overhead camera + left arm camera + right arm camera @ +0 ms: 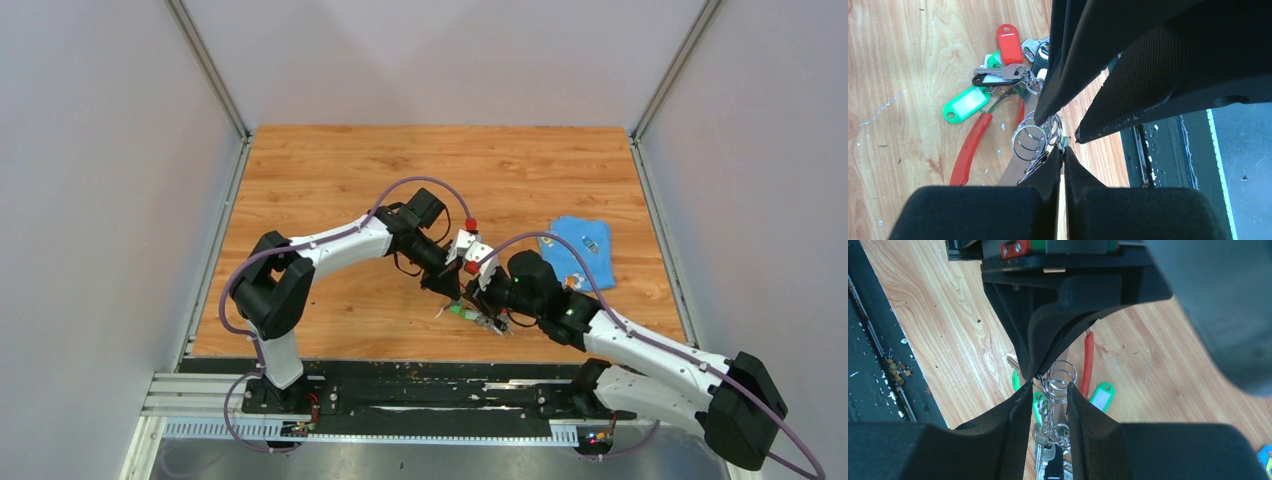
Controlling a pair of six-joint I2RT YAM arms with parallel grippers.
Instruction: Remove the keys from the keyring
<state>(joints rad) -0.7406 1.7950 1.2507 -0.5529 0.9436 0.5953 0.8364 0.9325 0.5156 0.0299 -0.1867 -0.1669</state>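
Note:
The keyring [1034, 136] is a bunch of thin silver rings with a red curved clip [970, 147] lying on the wood. The keys [1004, 72] fan out beyond it with green [966, 104], red [1009, 42] and black tags. My left gripper [1063, 150] is shut, pinching a thin ring at the bunch's edge. My right gripper [1048, 387] is closing around the stacked rings [1062, 382], jaws a ring's width apart, with rings between the fingers. In the top view both grippers [452, 290] [482, 310] meet over the bunch [468, 315] near the table's front edge.
A blue cloth [578, 250] with small items on it lies to the right of the arms. The black base rail [420, 390] runs just in front of the bunch. Grey walls [110, 200] enclose the wooden table [330, 170].

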